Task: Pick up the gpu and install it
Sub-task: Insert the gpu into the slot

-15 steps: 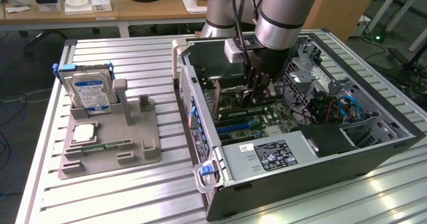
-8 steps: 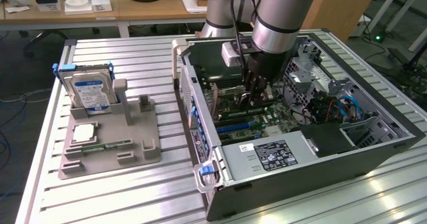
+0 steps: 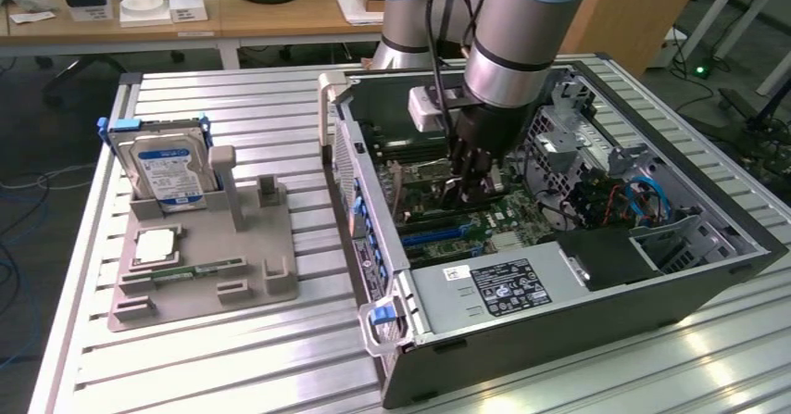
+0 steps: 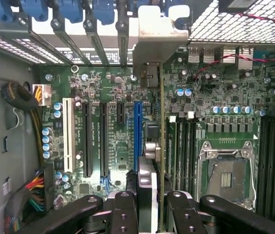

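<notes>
While reaching down into the open black metal computer case [image 3: 643, 289], clamps narrow with the black two-fingered gripper [image 4: 153, 201] on the thin dark circuit card, the gpu [image 4: 151, 170]. Holds that gpu edge-on above the green motherboard [image 4: 113, 97], its pale metal end bracket [image 4: 159, 34] up against the row of rear slot covers. Hangs just beside the long blue expansion slot [image 4: 137, 131]; cannot tell whether touching the board. Well apart, toward the exterior view's left: grey plastic fixture tray [image 3: 254, 247] on the slatted metal table [image 3: 247, 368], silver hard drive with blue-white label [image 3: 173, 173] upright in it.
</notes>
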You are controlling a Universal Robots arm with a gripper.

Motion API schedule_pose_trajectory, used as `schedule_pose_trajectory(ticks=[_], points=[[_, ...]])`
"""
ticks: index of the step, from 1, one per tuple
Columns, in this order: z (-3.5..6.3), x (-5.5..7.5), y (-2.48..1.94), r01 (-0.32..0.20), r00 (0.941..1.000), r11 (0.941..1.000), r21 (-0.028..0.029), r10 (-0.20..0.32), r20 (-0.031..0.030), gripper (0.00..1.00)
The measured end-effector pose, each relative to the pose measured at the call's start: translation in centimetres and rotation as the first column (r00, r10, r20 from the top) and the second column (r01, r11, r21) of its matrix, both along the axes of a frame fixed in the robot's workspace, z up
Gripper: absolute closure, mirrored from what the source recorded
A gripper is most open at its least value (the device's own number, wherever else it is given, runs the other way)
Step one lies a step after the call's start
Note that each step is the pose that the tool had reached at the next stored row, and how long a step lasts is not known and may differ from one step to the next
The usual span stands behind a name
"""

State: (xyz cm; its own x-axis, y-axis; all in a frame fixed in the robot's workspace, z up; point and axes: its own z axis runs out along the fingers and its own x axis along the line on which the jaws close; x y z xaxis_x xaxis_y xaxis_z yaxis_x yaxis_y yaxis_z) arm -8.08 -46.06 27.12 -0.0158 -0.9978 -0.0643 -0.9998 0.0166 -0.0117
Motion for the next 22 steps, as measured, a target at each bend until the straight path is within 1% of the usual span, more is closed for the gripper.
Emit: schedule_pose_trajectory(ticks=[3,7,15,17,22], points=[[-0.18,-0.2,-0.01,0.0,1.0,1.0,-0.0002,0.0,-0.0003,0.72],[-0.31,-0.2,-0.32,0.0,1.0,1.0,-0.0002,0.0,-0.0004,0.72],[-0.71,-0.3,-0.46,0.0,1.0,1.0,-0.0001,0.0,-0.001,0.72],[-0.81,-0.6,-0.46,0.0,1.0,1.0,-0.0003,0.0,-0.0011,0.72],[-1.44,-0.7,-0.56,0.001,1.0,1.0,-0.0002,-0.001,-0.0011,0.72]])
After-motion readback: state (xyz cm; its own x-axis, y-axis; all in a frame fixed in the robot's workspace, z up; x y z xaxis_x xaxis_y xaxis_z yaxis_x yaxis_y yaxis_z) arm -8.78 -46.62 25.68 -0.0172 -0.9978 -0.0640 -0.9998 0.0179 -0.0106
